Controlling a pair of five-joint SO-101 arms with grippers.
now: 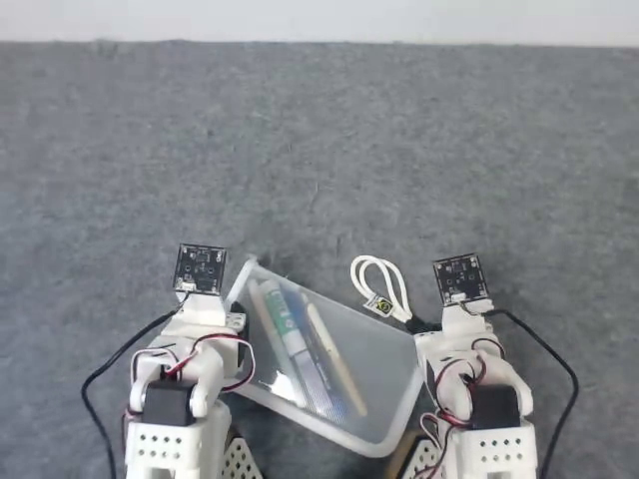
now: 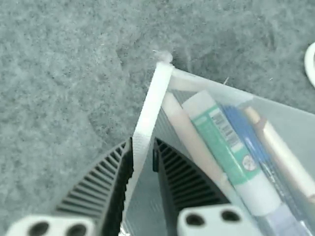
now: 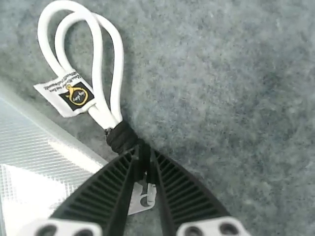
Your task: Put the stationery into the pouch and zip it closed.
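Stationery (image 1: 300, 344) in pouch (image 1: 389, 351), cord loop (image 1: 379, 284) at pouch's far right corner

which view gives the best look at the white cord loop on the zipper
The right wrist view: the cord loop lies close up, with both strands, its tag and the black knot pinched in the right gripper plain. The high view shows the loop small beside the pouch. The left wrist view catches a sliver of it.

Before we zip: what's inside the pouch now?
Through the clear pouch: a green-labelled tube, a blue pen, a beige pen and a pale stick. Anything beneath them is covered.
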